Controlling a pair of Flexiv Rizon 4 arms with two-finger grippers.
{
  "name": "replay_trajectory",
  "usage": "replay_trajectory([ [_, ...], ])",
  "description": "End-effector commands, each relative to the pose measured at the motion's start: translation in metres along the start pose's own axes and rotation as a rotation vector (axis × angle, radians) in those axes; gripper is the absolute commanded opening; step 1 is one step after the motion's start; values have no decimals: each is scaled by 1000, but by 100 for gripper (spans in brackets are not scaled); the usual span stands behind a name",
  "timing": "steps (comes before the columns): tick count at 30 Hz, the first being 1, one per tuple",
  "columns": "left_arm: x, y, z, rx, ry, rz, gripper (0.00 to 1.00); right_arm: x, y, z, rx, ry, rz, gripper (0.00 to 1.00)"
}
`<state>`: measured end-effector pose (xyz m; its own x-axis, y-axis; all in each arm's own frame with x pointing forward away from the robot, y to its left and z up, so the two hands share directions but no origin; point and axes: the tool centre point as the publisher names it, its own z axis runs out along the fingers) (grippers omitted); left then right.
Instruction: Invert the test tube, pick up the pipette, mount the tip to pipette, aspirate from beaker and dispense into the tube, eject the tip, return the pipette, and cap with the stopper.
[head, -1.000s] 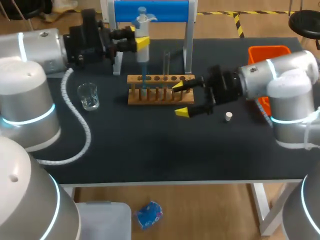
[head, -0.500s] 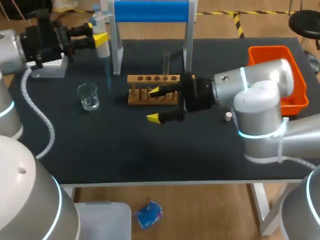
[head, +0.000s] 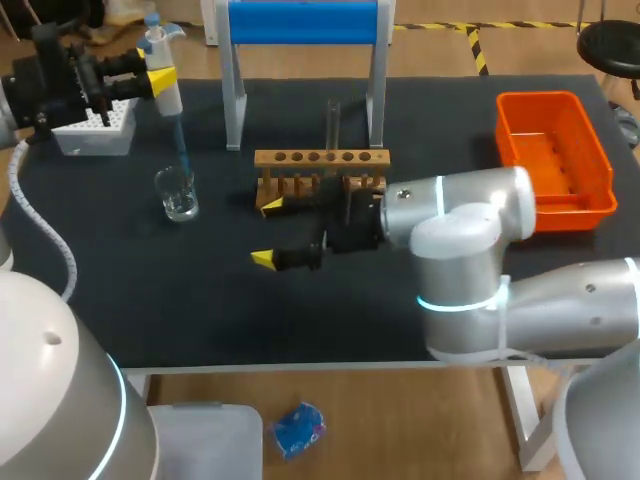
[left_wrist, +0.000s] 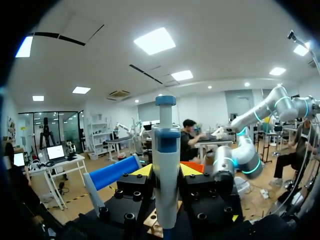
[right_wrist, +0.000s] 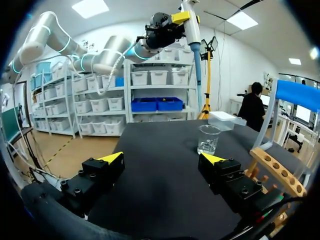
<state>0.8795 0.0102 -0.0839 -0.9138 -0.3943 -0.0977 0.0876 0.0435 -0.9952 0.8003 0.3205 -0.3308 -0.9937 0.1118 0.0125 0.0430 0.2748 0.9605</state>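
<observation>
Left gripper (head: 152, 76): jaws are pinching the pipette (head: 166, 92) upright, its blue tip (head: 181, 150) hanging just over the beaker (head: 177, 193) at 6 o'clock. Aspiration appears to be the step in hand, and the next move is calling for a straight descent into the water. Right gripper (head: 267, 233): jaws are standing spread and empty at the beaker's 4 o'clock, the forearm lying level along the 6 o'clock side of the rack (head: 320, 158), where the test tube (head: 333, 122) is standing upright.
</observation>
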Motion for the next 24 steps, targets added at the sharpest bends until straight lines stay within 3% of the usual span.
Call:
replay_trajectory([
  [1,1,0,-1,1,-1,1,0,0,-2,31,-1,-32,-1,100],
  [10,1,0,-1,1,-1,1,0,0,-2,31,-1,-32,-1,100],
  [15,-14,4,1,23,23,16,0,-11,-17,50,59,-149,26,100],
  [24,-30,16,-1,-3,10,37,0,-28,-21,72,130,-181,59,100],
])
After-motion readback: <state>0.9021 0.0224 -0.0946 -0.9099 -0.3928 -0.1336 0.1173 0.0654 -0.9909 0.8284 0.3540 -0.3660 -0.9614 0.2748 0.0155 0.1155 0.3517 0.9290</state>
